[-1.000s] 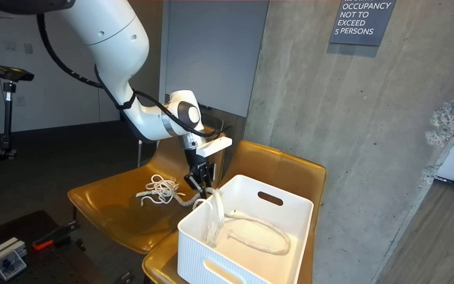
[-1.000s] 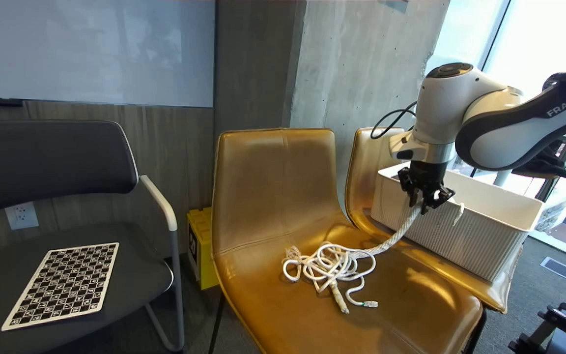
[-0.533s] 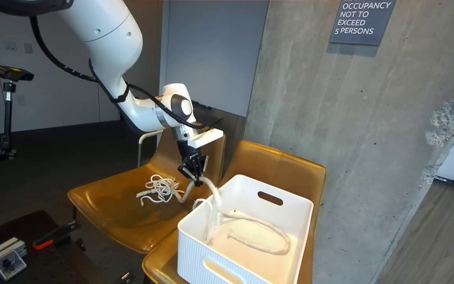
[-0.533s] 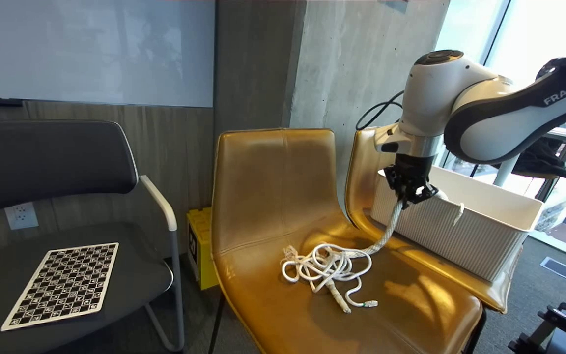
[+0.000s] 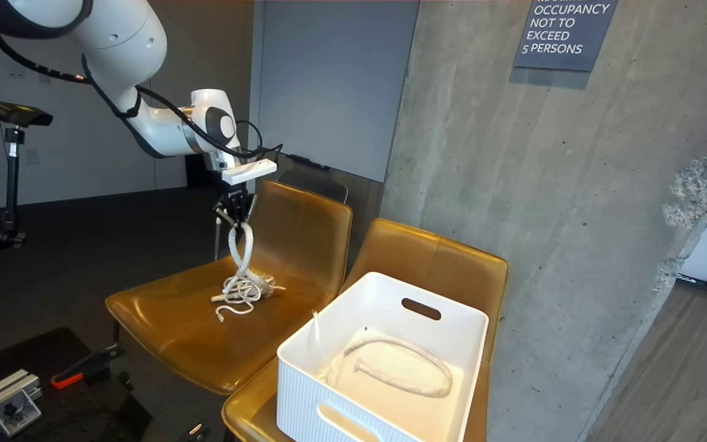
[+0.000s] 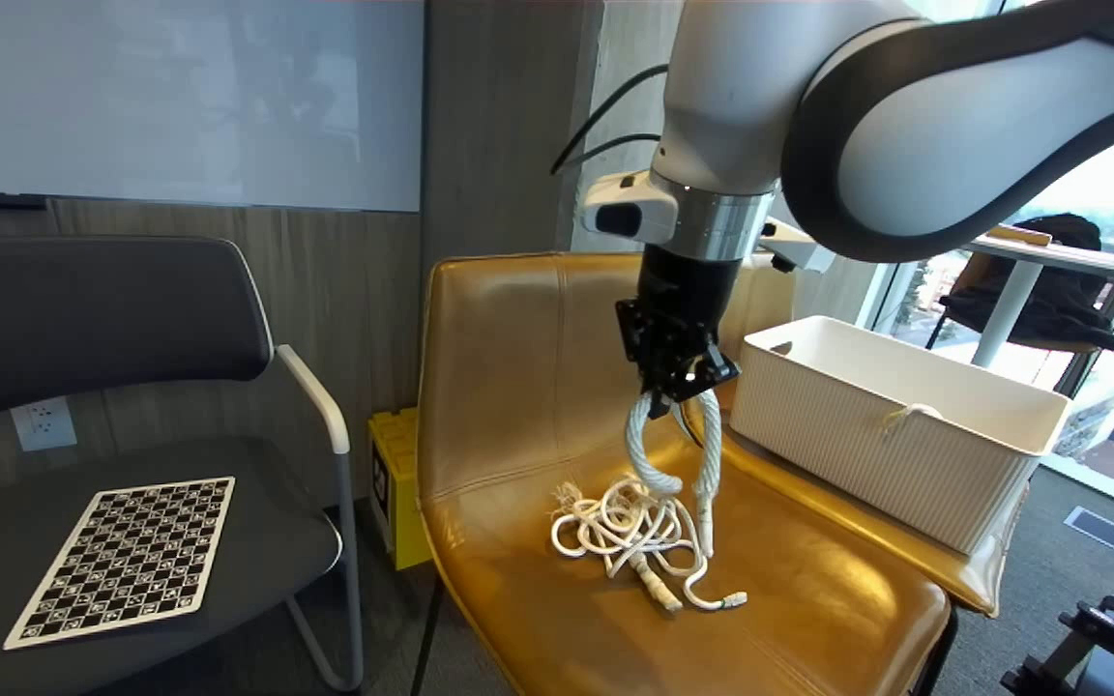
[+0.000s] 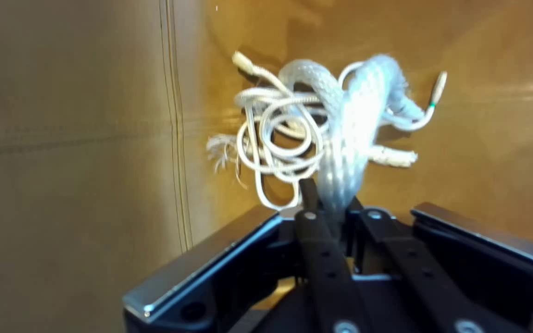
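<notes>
Gripper (image 7: 332,203) clamped on a thick pale rope (image 6: 709,449), gripped at a bend so that 2 strands drop from the fingers (image 7: 309,192) in a narrow loop. Wrist view: rope pinched between the fingertips, partly washed out by glare close to the camera. Loop hangs over the seat of a tan chair (image 6: 789,599), its lower part reaching down to a tangle of thin white cord (image 6: 605,527) lying on that seat; how the strands run inside the tangle cannot be traced. Wrapped stub (image 6: 656,585) pokes out of the pile, frayed tuft (image 6: 569,498) at another edge, cord tip (image 6: 733,600) with a green mark lying just beside. Neighbouring chair (image 5: 433,255) carries a white ribbed bin (image 5: 384,291), well apart from the gripper in one exterior view, right beside it in the other. Inside, a length of rope (image 5: 445,368) lies curved on the bottom; pale cord end (image 6: 915,413) rests over the rim. Farther out: dark armchair (image 6: 98,309) bearing a black-and-white checkered board (image 6: 122,565); yellow box (image 6: 409,493) showing between armchair and tan chair; concrete wall (image 5: 501,202) with a dark sign (image 5: 565,37), legible in part: "EXCEED 5 PERSONS"; dark device (image 5: 17,115) on a post.
</notes>
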Robot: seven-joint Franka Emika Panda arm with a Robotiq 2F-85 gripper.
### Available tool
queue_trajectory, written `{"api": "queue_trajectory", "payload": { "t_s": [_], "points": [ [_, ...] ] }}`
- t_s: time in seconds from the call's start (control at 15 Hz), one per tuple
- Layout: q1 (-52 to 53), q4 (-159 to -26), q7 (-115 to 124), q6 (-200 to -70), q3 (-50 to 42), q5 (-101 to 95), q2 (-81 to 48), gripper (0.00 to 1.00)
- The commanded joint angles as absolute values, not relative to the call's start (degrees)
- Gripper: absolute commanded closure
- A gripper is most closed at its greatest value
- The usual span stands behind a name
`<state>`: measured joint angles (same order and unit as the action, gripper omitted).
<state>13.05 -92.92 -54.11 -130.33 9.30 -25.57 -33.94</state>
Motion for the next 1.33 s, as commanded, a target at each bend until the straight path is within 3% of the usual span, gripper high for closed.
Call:
{"api": "queue_trajectory", "payload": {
  "t_s": [0.0, 0.4, 0.47, 0.53, 0.67, 1.13, 1.27],
  "points": [
    [15.72, -86.43, -52.21, -128.02, 10.41, -24.25, -37.84, 0.97],
    [13.15, -86.96, -50.56, -129.46, 9.8, -22.43, -38.08, 0.97],
    [12.17, -87.27, -50.11, -129.68, 9.93, -21.25, -37.66, 0.88],
    [11.11, -87.49, -49.6, -129.87, 10.19, -19.66, -37.26, 0.63],
    [8.86, -88.53, -48.5, -130.73, 11.46, -14.96, -36.13, 0.57],
    [4.7, -104.33, -42.96, -140.67, 10.42, -9.94, -25.32, 0.07],
    [3.82, -110.37, -41.64, -144.65, 9.15, -11.58, -21.54, 0.0]
  ]
}}
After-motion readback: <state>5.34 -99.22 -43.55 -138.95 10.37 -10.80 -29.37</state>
